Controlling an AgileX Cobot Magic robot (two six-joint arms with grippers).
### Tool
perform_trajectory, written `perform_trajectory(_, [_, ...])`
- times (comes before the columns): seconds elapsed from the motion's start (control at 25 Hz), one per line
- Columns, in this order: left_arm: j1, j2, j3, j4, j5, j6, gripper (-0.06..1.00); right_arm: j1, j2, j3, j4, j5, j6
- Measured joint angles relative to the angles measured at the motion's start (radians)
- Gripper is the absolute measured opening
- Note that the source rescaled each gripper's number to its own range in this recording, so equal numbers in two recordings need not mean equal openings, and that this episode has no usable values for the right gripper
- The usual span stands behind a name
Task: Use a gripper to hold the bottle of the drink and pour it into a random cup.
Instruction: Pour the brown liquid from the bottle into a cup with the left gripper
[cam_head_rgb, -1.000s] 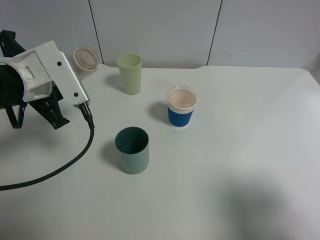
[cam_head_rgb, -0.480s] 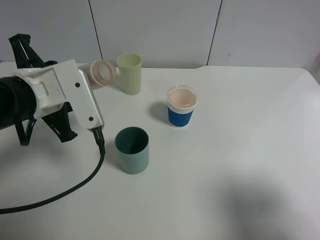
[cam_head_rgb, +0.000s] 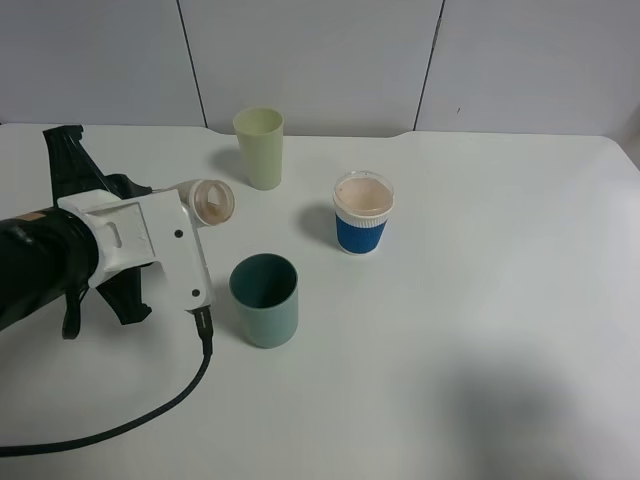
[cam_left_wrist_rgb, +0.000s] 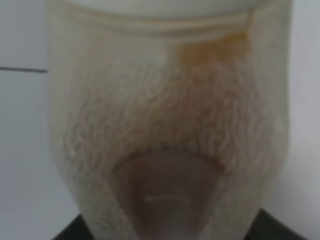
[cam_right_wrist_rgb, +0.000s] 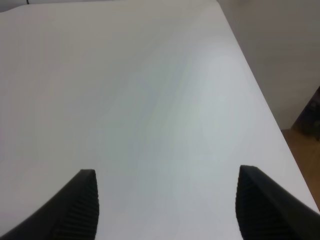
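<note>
My left gripper, black with white jaw parts, is shut on the clear bottle and holds it tipped on its side in the air. The open neck points right, just left of and behind the teal cup. The cup stands upright and its inside looks dark. In the left wrist view the bottle fills the frame, cloudy, with a small brown trace of drink near one shoulder. My right gripper is open over bare table and is out of the exterior view.
A pale yellow-green tumbler stands at the back. A blue-sleeved white paper cup with pale tan liquid stands right of the middle. A black cable trails from the left gripper across the white table.
My left gripper has swung forward and to the right with the bottle. The bottle's mouth has come from near the yellow-green tumbler down toward the teal cup. The cups have not moved.
</note>
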Motion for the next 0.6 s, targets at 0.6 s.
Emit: perform_trajectory(0.6, [-0.06, 0.119, -0.001, 0.045, -0.024, -0.064, 0.0, 0.0, 0.0, 0.0, 0.0, 0.0, 0.0])
